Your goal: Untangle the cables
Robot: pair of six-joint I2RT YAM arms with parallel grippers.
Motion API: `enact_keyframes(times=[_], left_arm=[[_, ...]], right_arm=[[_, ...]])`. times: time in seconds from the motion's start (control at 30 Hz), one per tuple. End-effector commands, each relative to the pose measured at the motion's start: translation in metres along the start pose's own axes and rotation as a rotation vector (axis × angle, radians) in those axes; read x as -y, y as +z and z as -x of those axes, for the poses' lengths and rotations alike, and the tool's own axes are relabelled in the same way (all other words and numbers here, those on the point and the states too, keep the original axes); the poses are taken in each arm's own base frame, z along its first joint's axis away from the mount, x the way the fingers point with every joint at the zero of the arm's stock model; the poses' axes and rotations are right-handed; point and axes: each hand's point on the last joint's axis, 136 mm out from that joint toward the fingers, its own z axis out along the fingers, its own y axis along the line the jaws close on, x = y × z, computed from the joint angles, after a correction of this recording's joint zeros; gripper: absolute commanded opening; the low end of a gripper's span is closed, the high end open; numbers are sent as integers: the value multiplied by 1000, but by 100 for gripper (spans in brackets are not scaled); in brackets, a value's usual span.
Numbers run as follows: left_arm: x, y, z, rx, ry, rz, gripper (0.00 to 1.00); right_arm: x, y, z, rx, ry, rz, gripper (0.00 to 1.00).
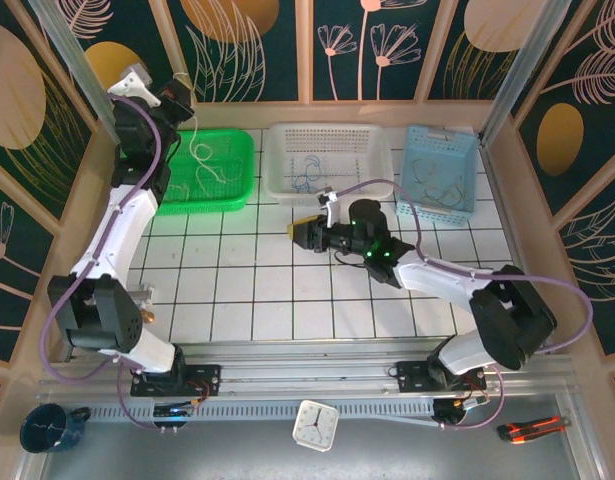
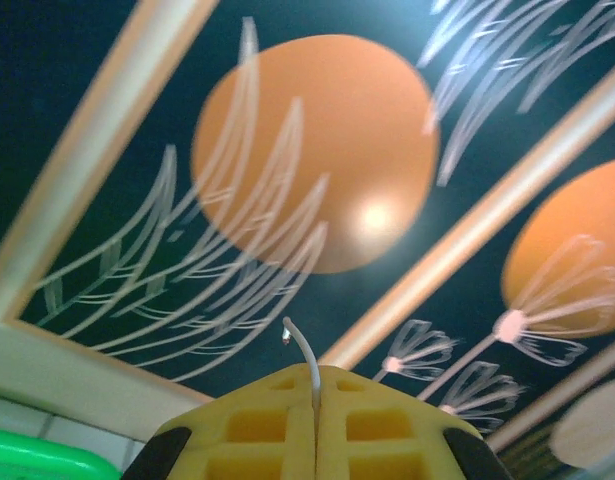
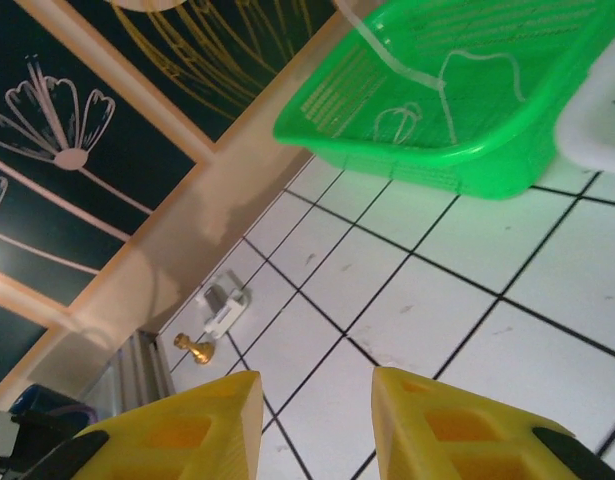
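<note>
A white cable [image 2: 307,352] is clamped in the closed left gripper [image 2: 315,378] and dangles below it into the green basket [image 1: 212,206]. The right gripper [image 3: 317,390] is held open and empty. Depositing this strand is judged to be the step in hand, so a release over the basket is called for next.

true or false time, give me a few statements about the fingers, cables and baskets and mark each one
1. The left fingers are shut on a white cable. True.
2. The right fingers are shut on a blue cable. False: they stand open above the tiled table and hold nothing.
3. The white cable reaches down into the green basket. True.
4. The white basket stands at the left end of the row. False: it stands in the middle, between the green basket and the light blue basket.
</note>
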Motion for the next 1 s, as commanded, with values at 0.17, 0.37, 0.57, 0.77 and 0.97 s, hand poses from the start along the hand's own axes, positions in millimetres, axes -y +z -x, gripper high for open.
enact_keyframes(times=[0.17,0.37,0.57,0.77,0.97], left_arm=[[-86,18,-12,19,71,207,0],[-138,19,-46,-66,85,304,40],[-138,9,-35,-52,73,335,96],[-113,8,-22,-52,27,272,99],[-85,-2,-34,-105,-66,139,99]], right_arm=[[48,-39,3,18,49,-249,46],[82,-58,-9,-6,99,-397,49],[96,-66,-20,-27,115,-465,50],[109,-69,-30,-43,133,-522,54],[121,-75,-42,-52,156,-581,60]])
